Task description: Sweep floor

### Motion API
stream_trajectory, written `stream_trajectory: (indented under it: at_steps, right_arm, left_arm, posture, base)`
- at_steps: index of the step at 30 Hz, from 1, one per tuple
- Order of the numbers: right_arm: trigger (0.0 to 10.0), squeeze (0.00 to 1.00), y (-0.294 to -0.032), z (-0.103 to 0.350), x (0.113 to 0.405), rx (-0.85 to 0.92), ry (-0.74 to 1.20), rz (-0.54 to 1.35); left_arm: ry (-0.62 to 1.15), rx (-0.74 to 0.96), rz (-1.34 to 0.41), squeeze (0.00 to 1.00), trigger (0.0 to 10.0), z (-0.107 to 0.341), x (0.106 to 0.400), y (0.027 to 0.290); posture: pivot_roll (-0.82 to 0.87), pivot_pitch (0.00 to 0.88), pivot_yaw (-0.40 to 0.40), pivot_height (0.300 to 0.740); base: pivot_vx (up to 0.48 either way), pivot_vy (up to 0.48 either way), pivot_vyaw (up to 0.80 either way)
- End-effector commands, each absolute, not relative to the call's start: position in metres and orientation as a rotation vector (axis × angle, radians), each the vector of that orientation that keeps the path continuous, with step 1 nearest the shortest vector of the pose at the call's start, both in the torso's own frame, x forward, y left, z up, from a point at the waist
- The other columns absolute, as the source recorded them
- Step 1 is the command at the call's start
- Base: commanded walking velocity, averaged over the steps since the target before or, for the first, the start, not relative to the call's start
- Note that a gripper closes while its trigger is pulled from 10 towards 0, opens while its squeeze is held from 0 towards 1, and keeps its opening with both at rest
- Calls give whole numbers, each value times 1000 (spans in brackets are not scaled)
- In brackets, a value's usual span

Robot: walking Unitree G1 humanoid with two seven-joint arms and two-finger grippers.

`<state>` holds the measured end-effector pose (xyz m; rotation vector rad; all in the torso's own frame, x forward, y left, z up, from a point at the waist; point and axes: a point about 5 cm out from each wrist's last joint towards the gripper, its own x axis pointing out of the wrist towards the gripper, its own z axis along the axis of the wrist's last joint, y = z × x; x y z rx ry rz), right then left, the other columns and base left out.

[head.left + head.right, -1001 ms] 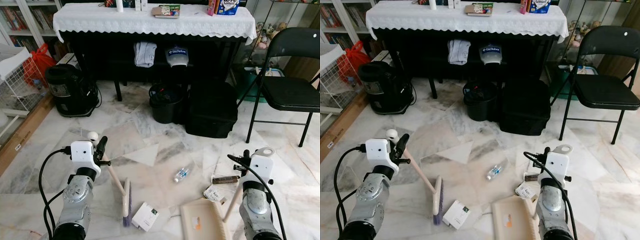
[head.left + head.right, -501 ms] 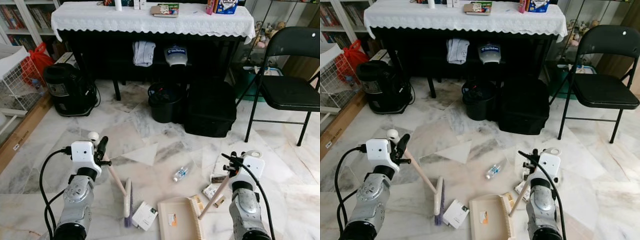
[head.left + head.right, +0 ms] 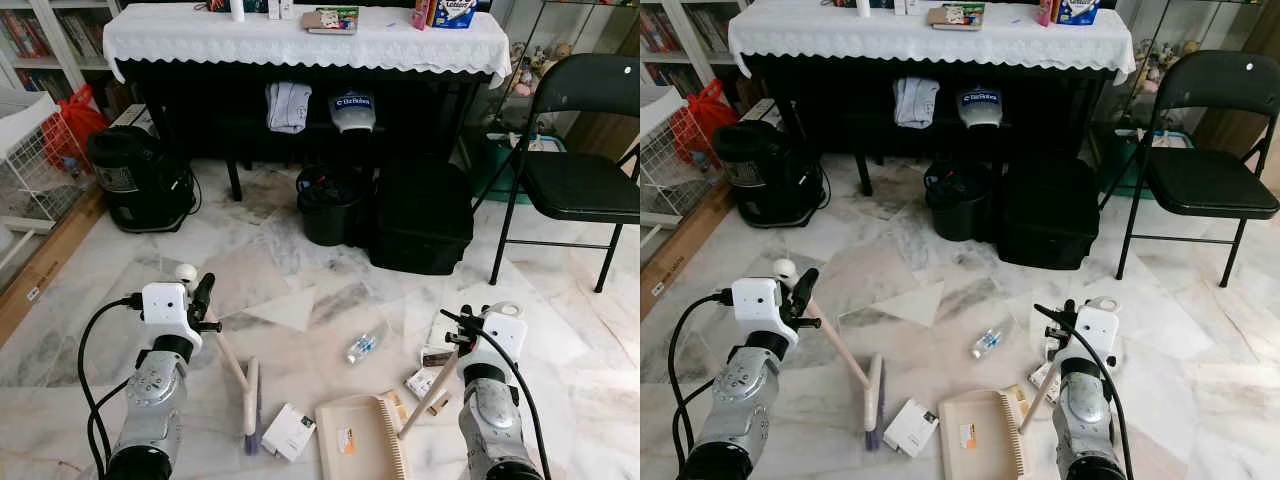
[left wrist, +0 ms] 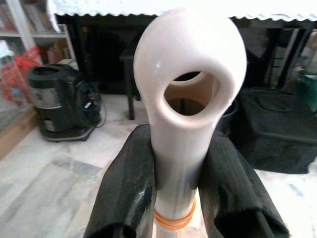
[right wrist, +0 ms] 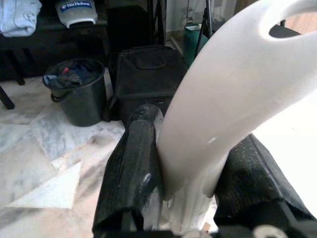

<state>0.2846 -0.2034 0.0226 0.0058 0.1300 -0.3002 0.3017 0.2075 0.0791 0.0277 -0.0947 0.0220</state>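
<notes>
**A:** Where is the left gripper (image 4: 178, 183) right now?

**B:** Clamped on the handle of the cream broom (image 3: 236, 368), just under its looped end. Both black fingers (image 4: 126, 188) press the shaft from either side. The shaft slants down and away from the gripper toward the middle of the floor, and the brush head (image 3: 252, 408) rests on the marble (image 3: 300, 250) with its purple bristles touching the tile.

**A:** And the right gripper (image 5: 190, 163)?

**B:** Closed around the white handle of the dustpan (image 3: 362, 440). That handle runs down and to the robot's left from the gripper, and the pan lies flat on the floor between the two arms, its comb edge on the right side.

**A:** What litter lies near them?

**B:** A small white box (image 3: 290, 431) sits just beside the brush head, between it and the dustpan. A little plastic bottle (image 3: 361, 348) lies farther out, beyond the pan. A few small packets (image 3: 423, 381) lie near the right arm.

**A:** And farther back?

**B:** A black bucket (image 3: 333, 205) and a black bag (image 3: 424, 219) stand under a table with a white lace cloth (image 3: 300, 40). A black vacuum cleaner (image 3: 140, 180) stands to the left, and a black folding chair (image 3: 575, 150) to the right.
</notes>
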Motion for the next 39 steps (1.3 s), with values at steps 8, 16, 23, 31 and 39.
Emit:
stream_trajectory:
  at_steps: [8, 16, 23, 31, 39]
  right_arm:
    - [10000, 0, -212, 5, 275, -66, 263, -357]
    - [10000, 0, -210, 11, 282, -85, 248, -347]
    - [10000, 0, -214, 14, 283, -98, 242, -353]
    - [10000, 0, -214, 16, 286, -114, 242, -351]
    - [10000, 0, -212, 17, 289, -116, 245, -345]
  left_arm:
    - [-134, 85, 76, 0, 10000, 87, 299, 223]
    - [-91, 130, -24, 0, 10000, 76, 299, 211]
    - [3, 53, -201, 0, 10000, 63, 295, 193]
    - [145, -87, -373, 0, 10000, 52, 288, 188]
    - [139, -367, -401, 0, 10000, 68, 291, 197]
  posture:
    - [-81, 79, -36, 740]
    - [-83, 83, -57, 740]
    - [-84, 82, -66, 740]
    - [-76, 80, -68, 740]
    - [-63, 75, -65, 740]
  base:
    - [0, 0, 0]
    - [0, 0, 0]
    - [0, 0, 0]
    - [0, 0, 0]
    - [0, 0, 0]
